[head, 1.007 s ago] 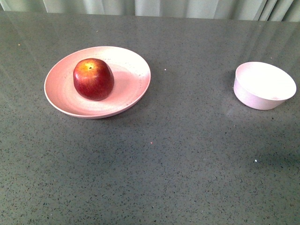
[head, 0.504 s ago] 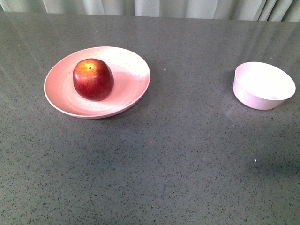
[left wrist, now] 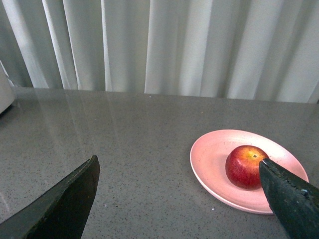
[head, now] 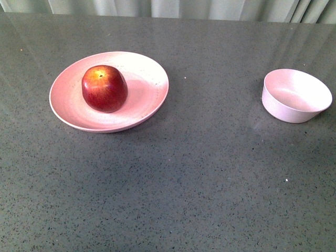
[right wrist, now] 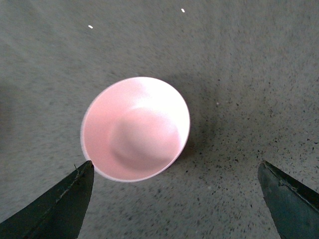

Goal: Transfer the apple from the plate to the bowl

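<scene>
The dark red apple (head: 104,88) with a yellow-orange patch sits on the wide pale pink plate (head: 147,107) at the left of the grey table. The small deep bowl (head: 295,96) stands empty at the right. Neither arm shows in the front view. In the left wrist view my left gripper (left wrist: 179,167) is open and empty, above the table; the apple (left wrist: 243,167) on the plate (left wrist: 209,159) lies beside one fingertip. In the right wrist view my right gripper (right wrist: 175,169) is open and empty, high above the bowl (right wrist: 134,128).
Pale curtains (left wrist: 164,45) hang behind the table's far edge. A pale object (left wrist: 4,92) shows at the edge of the left wrist view. Bare grey tabletop (head: 210,157) lies between plate and bowl.
Apple and plate have not moved. The bowl's inside looks less washed out now; its place is about the same.
</scene>
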You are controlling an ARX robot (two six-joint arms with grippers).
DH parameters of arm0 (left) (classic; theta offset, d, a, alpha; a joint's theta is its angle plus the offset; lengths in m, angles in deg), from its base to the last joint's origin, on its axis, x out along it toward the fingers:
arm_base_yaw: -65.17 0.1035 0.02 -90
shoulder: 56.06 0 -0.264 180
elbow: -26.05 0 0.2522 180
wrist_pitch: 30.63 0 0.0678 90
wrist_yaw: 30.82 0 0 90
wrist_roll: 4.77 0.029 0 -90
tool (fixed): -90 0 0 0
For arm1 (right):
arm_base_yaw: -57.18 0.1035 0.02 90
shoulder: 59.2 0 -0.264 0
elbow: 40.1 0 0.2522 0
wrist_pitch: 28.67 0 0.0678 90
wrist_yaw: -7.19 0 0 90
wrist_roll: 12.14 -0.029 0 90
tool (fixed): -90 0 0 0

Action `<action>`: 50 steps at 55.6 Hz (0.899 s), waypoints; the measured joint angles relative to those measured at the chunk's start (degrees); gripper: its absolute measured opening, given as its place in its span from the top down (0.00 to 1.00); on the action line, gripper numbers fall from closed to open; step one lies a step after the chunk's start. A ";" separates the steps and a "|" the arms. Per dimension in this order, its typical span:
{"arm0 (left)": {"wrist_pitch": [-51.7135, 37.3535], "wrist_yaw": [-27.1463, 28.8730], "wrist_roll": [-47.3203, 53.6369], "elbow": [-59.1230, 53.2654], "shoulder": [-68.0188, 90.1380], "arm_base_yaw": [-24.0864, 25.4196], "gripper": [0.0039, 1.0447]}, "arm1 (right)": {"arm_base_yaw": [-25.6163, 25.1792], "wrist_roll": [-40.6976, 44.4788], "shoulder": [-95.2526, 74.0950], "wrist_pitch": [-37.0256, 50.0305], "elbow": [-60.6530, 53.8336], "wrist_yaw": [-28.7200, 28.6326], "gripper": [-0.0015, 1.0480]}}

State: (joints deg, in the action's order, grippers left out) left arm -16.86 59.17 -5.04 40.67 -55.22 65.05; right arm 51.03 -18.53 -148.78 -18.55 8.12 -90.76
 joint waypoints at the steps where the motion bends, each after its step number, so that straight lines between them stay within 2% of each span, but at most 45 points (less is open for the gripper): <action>1: 0.00 0.00 0.00 0.00 0.00 0.00 0.08 | 0.07 0.00 -1.20 -0.07 0.68 0.26 0.09; 15: 0.00 0.00 0.00 -0.02 0.02 0.00 0.08 | 1.09 -0.04 -14.91 -3.06 11.04 4.72 0.09; 39: 0.00 0.00 0.00 -0.02 0.02 0.00 0.08 | 2.51 -0.09 -20.65 -6.99 15.85 7.28 0.09; 44: 0.00 0.00 0.00 -0.02 0.02 0.00 0.08 | 2.69 -0.46 -21.81 -7.39 16.26 7.48 0.19; 50: 0.00 0.00 0.00 -0.02 0.02 0.00 0.08 | 2.78 -1.86 -22.88 -8.20 17.16 7.80 0.39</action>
State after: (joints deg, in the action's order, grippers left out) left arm -16.86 59.17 -5.04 40.65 -55.20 65.05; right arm 53.81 -20.39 -171.66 -26.75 25.28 -82.96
